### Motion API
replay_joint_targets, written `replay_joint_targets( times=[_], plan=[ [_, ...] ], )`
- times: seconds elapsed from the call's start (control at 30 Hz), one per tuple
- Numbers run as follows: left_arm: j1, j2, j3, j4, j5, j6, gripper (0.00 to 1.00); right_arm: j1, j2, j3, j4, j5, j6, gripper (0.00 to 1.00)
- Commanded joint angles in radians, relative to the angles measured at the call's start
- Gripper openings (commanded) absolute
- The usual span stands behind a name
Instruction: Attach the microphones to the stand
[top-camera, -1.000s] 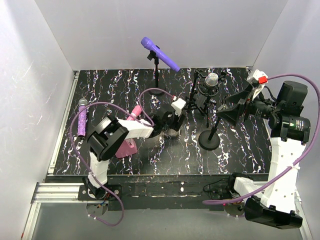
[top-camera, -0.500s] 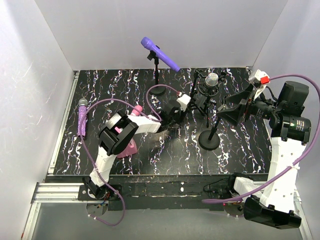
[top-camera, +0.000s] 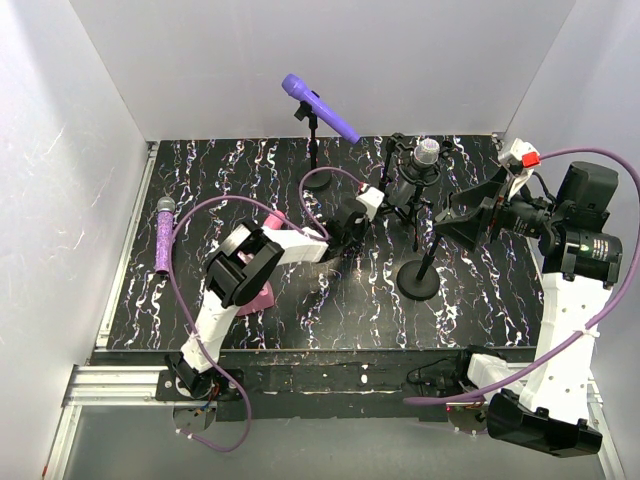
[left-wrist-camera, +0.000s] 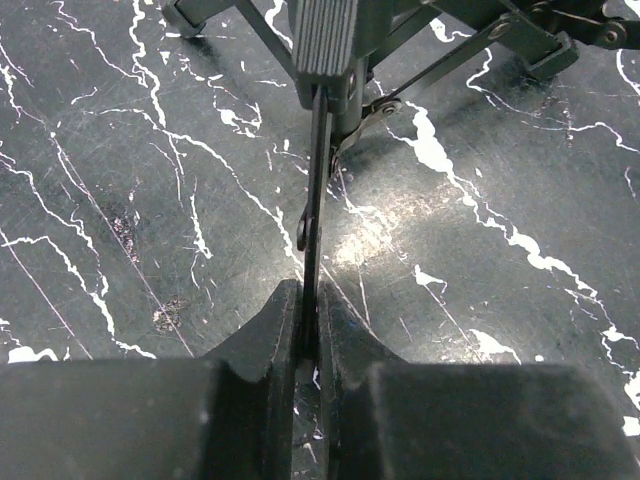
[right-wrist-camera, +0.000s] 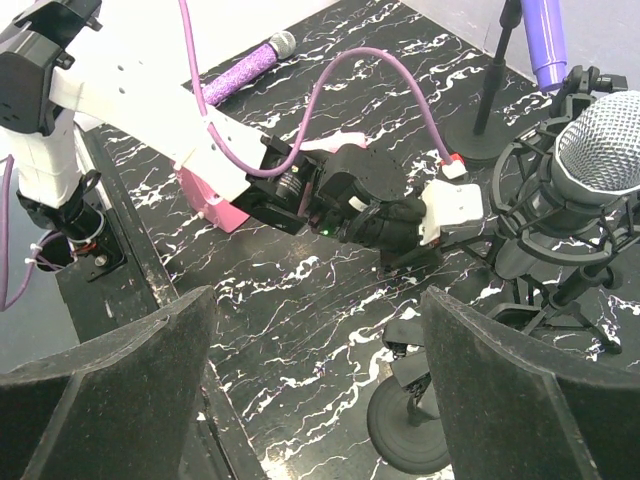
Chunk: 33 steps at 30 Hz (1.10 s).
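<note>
A thin black leg (left-wrist-camera: 318, 180) of the tripod stand (top-camera: 400, 200) is pinched between the jaws of my left gripper (left-wrist-camera: 308, 300), which is shut on it low over the table. That stand carries the silver-grey microphone (top-camera: 425, 155) (right-wrist-camera: 600, 135) in its cradle. The plain purple microphone (top-camera: 320, 108) sits clipped on the rear stand. The glittery purple microphone (top-camera: 161, 235) (right-wrist-camera: 245, 68) lies flat at the far left. A pink microphone (top-camera: 272, 220) shows partly behind my left arm. My right gripper (right-wrist-camera: 318, 300) (top-camera: 455, 222) hangs open and empty above the round-base stand (top-camera: 417, 278).
A pink wedge block (top-camera: 258, 295) (right-wrist-camera: 205, 205) sits under my left forearm. The round base (right-wrist-camera: 410, 425) lies just below my right fingers. White walls close in the black marbled table (top-camera: 330, 300) on three sides.
My left arm has reached further right to the tripod and its jaws have closed on the leg. The right arm has not moved.
</note>
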Motion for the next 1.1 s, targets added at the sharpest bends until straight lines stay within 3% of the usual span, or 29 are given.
replay_joint_targets(
  times=[0.0,0.23,0.87,1.07],
  plan=[
    [0.012,0.024,0.06,-0.016,-0.082,-0.016,0.0,-0.009,0.005,0.004,0.013,-0.027,-0.006,0.89],
    [0.046,0.077,0.138,-0.06,-0.111,-0.048,0.0,-0.013,0.008,0.007,0.004,-0.031,-0.012,0.89],
    [0.141,0.197,0.321,-0.164,-0.01,0.035,0.0,-0.025,0.015,0.021,-0.013,-0.039,-0.019,0.89],
    [0.146,0.145,0.273,-0.163,0.007,0.018,0.31,-0.026,0.006,0.015,-0.005,-0.042,-0.015,0.89]
  ],
)
